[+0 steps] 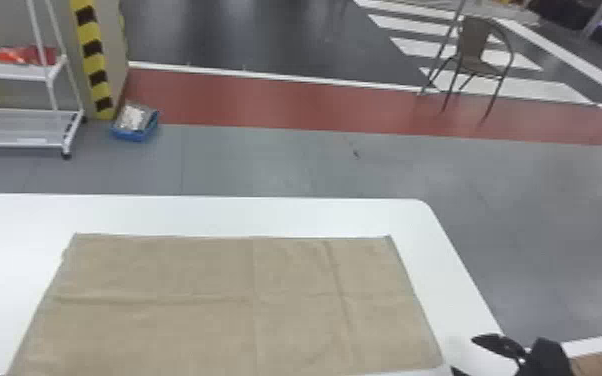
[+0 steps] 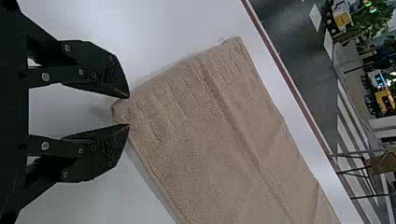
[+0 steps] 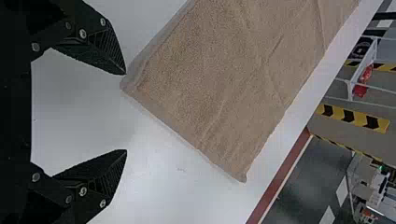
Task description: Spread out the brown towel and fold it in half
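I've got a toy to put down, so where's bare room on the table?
The white table is bare between the towel and the far edge, and left and right of it. Crowded: its near corners, by the open left gripper and right gripper.

left end effector (image 2: 129, 111): black, angular fingers (image 2: 95, 56) tapering to points | finely ridged pads (image 2: 117, 80) near its tips | round silvery screw heads (image 2: 45, 77) farther back | black housing (image 2: 13, 112) behind its fingers | right end effector (image 1: 462, 354): matching black, wedge-shaped fingers, ridged pads, round screw heads
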Tool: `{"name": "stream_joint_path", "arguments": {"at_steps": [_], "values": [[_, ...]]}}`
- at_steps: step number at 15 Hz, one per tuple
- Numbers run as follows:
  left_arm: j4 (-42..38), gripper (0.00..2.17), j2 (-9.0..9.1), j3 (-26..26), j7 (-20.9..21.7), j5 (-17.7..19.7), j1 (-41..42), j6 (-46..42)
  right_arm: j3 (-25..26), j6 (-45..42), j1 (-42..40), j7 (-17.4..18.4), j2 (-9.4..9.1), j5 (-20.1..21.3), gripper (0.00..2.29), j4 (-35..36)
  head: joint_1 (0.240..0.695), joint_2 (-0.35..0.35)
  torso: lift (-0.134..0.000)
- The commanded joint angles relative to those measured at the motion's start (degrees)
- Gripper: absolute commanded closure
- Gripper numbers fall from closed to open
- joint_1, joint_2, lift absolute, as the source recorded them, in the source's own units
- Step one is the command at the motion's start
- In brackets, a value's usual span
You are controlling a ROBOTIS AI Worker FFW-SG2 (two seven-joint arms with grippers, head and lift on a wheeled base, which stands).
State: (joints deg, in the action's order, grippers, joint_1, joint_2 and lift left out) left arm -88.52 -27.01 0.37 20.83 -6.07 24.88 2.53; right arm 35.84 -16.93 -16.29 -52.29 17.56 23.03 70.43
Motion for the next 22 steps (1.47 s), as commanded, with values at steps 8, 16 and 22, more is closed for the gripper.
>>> {"name": "stream_joint_path", "arguments": {"at_steps": [8,16,22], "values": [[0.19,0.93,-0.06,-0.02,0.00,-0.44,-0.09,1.12,-0.07,0.02,0.38,0.09,0.02,0.00,0.34,-0.38,0.695,-0.254,0.000],[-2.88,1.36,-0.15,0.59,0.26,0.44,1.23,2.35,-1.12,-0.51,0.47,0.09,0.02,0.53,0.34,-0.29,0.695,-0.253,0.000],[-2.71,1.36,-0.15,0.59,0.26,0.44,1.05,2.35,-4.38,0.37,3.89,0.26,0.20,1.14,0.34,-4.60,0.695,-0.227,0.000]]}}
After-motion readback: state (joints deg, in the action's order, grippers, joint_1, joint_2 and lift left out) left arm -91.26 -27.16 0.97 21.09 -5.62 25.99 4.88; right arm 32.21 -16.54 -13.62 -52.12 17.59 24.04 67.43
